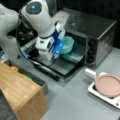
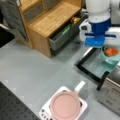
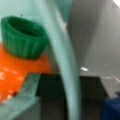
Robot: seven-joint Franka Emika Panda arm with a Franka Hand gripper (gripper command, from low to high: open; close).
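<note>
Worktop [image 1: 75, 100]: grey surface carrying everything in both front views.
Cabinet [image 2: 50, 20]: wooden unit with open drawers, at a front view's top left; in a front view [image 1: 22, 92] it fills the bottom left.
Oven [image 1: 97, 32]: steel box with knobs on its front, door [image 1: 60, 67] folded down flat toward the worktop; only its door [image 2: 92, 67] and a corner show at a front view's right.
Arm [image 1: 37, 15]: white and blue, reaching down in front of the oven mouth.
Reflection [image 1: 77, 51]: teal patch in the oven door's glass, under the bowl.
Hob [image 2: 82, 106]: white plate at a front view's bottom, bearing the pan.
Pan [image 1: 108, 86]: pink, round, with a white handle, well apart from the oven door.
Bowl [image 1: 67, 43]: teal, at the oven mouth above the open door; in a front view [image 2: 111, 58] it sits just beside the arm's blue end; its rim [image 3: 62, 62] crosses the wrist view.
Carrot [image 2: 111, 51]: orange toy inside the bowl; the wrist view shows its orange body [image 3: 22, 67] and green top [image 3: 23, 37].
Claw [image 1: 57, 53]: at the bowl's rim, clamped on the bowl wall.
</note>
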